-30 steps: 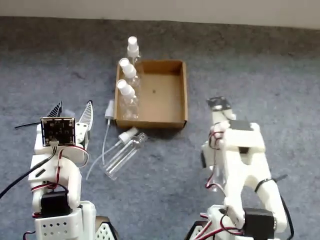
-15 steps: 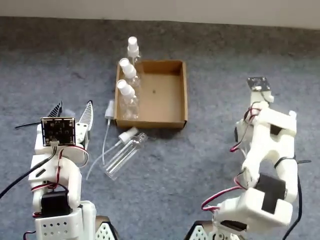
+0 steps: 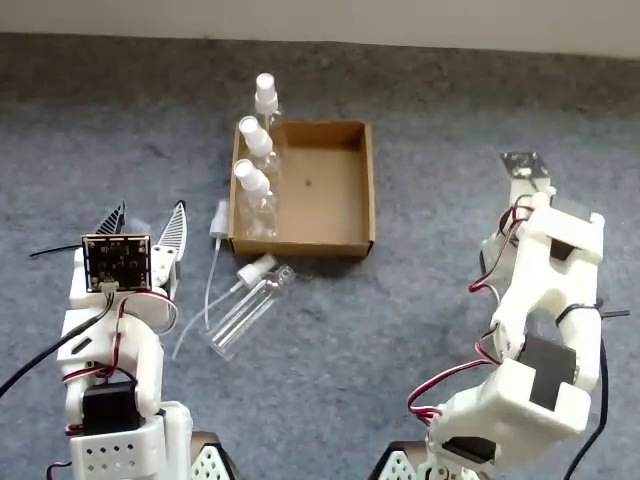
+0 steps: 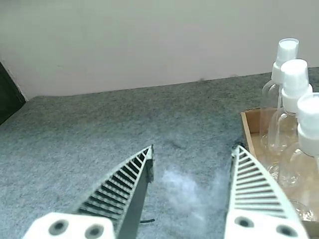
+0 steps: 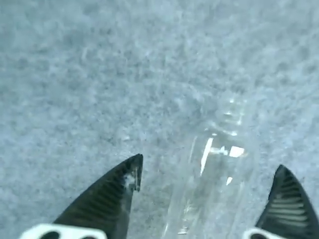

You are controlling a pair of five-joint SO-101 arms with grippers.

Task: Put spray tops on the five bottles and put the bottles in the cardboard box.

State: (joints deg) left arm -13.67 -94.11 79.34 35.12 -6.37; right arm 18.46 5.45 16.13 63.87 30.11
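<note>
At the table's middle, cardboard box (image 3: 322,232): set open side up on the grey carpet (image 3: 500,110).
Bottles in the box: a rear bottle, a middle bottle (image 3: 258,150) and a front bottle (image 3: 254,198), all upright with spray tops fitted, are stood along the box wall on the left arm's side.
Rear bottle (image 3: 266,100): stood upright with its top on, inside the box at its far corner.
Lying bottle (image 3: 240,312): laid on its side just in front of the box. A spray top (image 3: 256,268) is seen at its neck end, and whether it is fitted cannot be told.
Loose spray top (image 3: 218,218): laid beside the box's front corner, its thin tube trailing toward the left arm.
Left gripper (image 3: 146,222): held near the loose spray top, fingers part open, nothing gripped.
Right gripper (image 5: 208,169): fingers spread wide above the carpet. A clear bottle (image 5: 219,149) is seen between them, not clamped.
</note>
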